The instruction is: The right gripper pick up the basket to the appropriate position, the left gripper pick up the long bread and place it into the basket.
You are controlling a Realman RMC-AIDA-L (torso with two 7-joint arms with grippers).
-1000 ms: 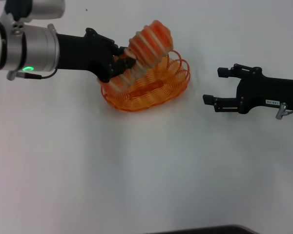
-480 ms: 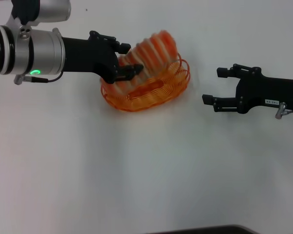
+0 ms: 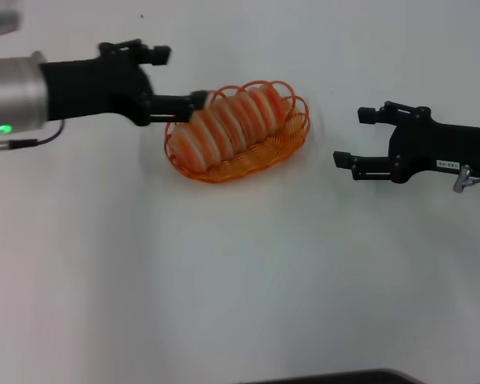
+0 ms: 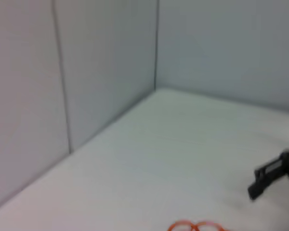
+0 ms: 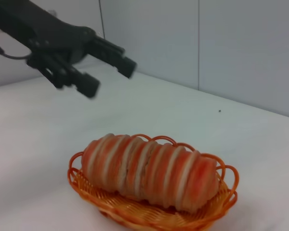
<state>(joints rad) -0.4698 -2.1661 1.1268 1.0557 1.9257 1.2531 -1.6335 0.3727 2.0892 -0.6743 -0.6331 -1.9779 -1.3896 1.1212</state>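
The white surface (image 3: 224, 280) carries the basket (image 3: 296, 128) near its far edge, slightly left of centre. The long bread (image 3: 228, 124) lies lengthwise inside the basket, fully seated. The left hand (image 3: 180, 78) is released, fingers spread, just beside the basket's left end and clear of the bread. The right hand (image 3: 354, 140) hangs open and empty toward the right edge. Judgement: the bread's placement appears complete; only arm withdrawal is left.
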